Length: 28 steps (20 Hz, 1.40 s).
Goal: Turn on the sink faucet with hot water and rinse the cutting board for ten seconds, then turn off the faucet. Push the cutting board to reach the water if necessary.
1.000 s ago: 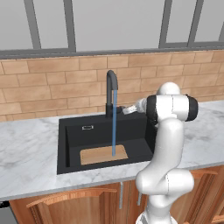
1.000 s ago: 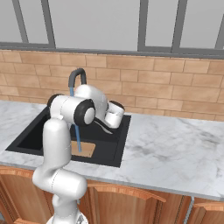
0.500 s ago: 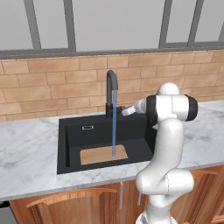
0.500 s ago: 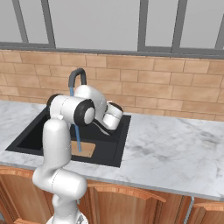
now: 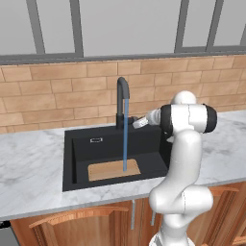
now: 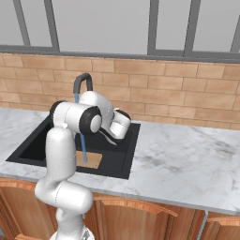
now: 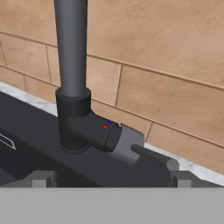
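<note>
Water (image 5: pixel 125 137) runs in a thin blue stream from the dark gooseneck faucet (image 5: pixel 122 98) onto the right part of the light-brown cutting board (image 5: pixel 114 169), which lies flat on the floor of the black sink (image 5: pixel 77 153). My gripper (image 5: pixel 135 123) is just right of the faucet's base, pointing at it. In the hand view the faucet (image 7: pixel 72 70) fills the left side and its thin lever (image 7: pixel 154 157) sticks out to the lower right. The gripper (image 7: pixel 111 178) is open, one fingertip at each lower corner and the lever above the gap. The board (image 6: pixel 90 161) and stream (image 6: pixel 83 147) also appear in the right base view.
Marble counter (image 5: pixel 29 168) surrounds the sink on both sides. A brick backsplash (image 5: pixel 57 96) stands close behind the faucet, with windows above it. The overflow slot (image 5: pixel 96 140) is on the basin's back wall. Wooden cabinets run below the counter.
The gripper has edged left, closer to the faucet's base and lever. Water keeps running onto the board, which has not moved.
</note>
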### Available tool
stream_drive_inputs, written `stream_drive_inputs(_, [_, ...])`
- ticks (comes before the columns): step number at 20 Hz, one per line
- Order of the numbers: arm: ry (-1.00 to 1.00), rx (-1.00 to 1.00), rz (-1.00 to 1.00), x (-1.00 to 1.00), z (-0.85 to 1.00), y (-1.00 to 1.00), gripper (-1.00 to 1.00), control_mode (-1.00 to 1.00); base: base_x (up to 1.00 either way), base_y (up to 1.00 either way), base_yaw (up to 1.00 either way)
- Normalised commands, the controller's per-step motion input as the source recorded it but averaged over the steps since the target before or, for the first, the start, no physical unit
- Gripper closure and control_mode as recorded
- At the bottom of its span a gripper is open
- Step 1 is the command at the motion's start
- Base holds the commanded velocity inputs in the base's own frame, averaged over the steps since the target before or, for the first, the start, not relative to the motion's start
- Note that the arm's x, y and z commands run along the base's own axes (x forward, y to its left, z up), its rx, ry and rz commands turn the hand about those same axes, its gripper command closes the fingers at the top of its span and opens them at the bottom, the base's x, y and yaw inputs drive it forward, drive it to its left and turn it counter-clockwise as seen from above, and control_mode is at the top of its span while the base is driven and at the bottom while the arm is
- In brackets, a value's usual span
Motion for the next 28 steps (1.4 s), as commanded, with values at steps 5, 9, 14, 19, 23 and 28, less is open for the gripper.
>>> stream_drive_inputs(5, [0.0, 0.0, 0.0, 0.0, 0.0, -0.07, -1.0, -1.0, 0.0, 0.0, 0.0])
stream_drive_inputs(9, [0.0, 0.0, 0.0, 0.0, 0.0, -0.11, -1.0, -1.0, 0.0, 0.0, 0.0])
stream_drive_inputs(14, [0.0, 0.0, 0.0, 0.13, 0.0, -0.04, -1.0, -1.0, 0.0, 0.0, 0.0])
stream_drive_inputs(19, [0.0, 0.0, 0.0, 0.29, 0.0, 0.0, -1.0, -1.0, 0.0, 0.0, 0.0])
stream_drive_inputs(23, [0.0, 0.0, 0.0, 0.17, 0.0, 0.0, -1.0, -1.0, 0.0, 0.0, 0.0])
stream_drive_inputs(28, [0.0, 0.0, 0.0, 0.0, 0.0, 0.0, -1.0, -1.0, 0.0, 0.0, 0.0])
